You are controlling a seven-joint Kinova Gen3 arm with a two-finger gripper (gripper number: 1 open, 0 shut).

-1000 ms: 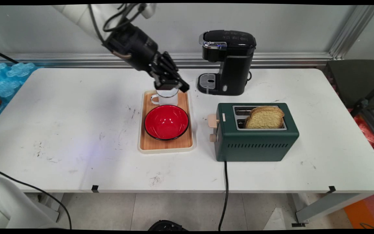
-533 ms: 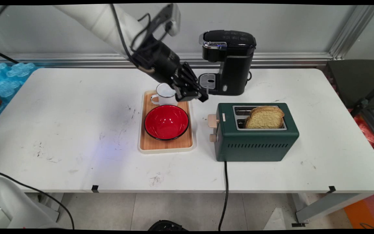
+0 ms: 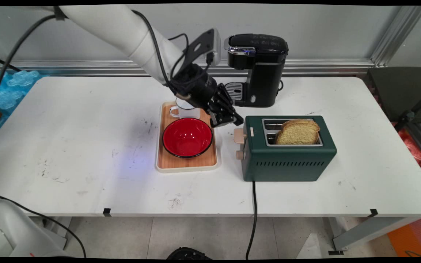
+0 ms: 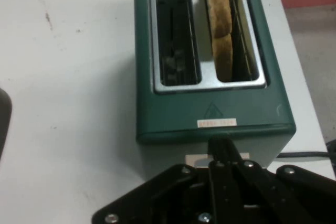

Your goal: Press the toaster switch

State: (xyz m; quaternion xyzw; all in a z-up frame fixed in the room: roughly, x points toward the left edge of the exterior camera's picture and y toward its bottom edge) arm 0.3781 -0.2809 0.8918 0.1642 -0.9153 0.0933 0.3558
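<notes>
My fingers (image 3: pixel 236 120) are pressed together with nothing between them. They hang well above the tabletop (image 3: pixel 86 146), tilted down. They are right beside the left end of the green toaster (image 3: pixel 287 157). That is the end with the tan lever (image 3: pixel 238 136) and a small round knob (image 3: pixel 239 155) under it. The toaster sits on the right half of the tabletop, and its black cord (image 3: pixel 252 219) runs off the near edge. I cannot tell if my fingers touch the lever or are only very near it.

This close, I think small, slow moves are best. The lever is little, and a hard bump could push the whole toaster along. The wooden tray (image 3: pixel 166 164) is just behind my arm, with a red bowl (image 3: pixel 187 137) and a white mug (image 3: pixel 185 109) on it, so I must watch my elbow room there too.

The main view shows me the whole tabletop. It shows the tray, the black coffee maker (image 3: pixel 260 69) at the back, and the lever from the side. The hand view shows none of that. It looks down the toaster (image 4: pixel 210 114) from its end. There I see that the left slot is empty and the bread (image 4: pixel 220 24) stands in the right one. My fingers (image 4: pixel 223 150) line up with the middle of that end and hide most of the lever.
</notes>
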